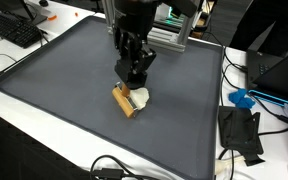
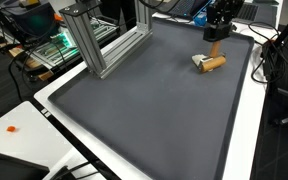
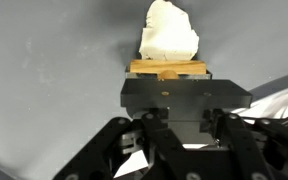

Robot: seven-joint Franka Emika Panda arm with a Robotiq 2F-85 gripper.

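The tool (image 1: 135, 78) holds a little wooden block (image 1: 125, 101). Its fingers are closed on the block. The block is light brown and long, and it is held over a big gray mat (image 1: 64, 80) on the white counter (image 1: 19, 115). A white crumpled lump (image 1: 142, 97) touches the block. In the wrist view the block (image 3: 169, 68) sits right at the tool's front, with the lump (image 3: 169, 32) behind it. A black keyboard (image 1: 14, 30) is far off at the counter's corner.
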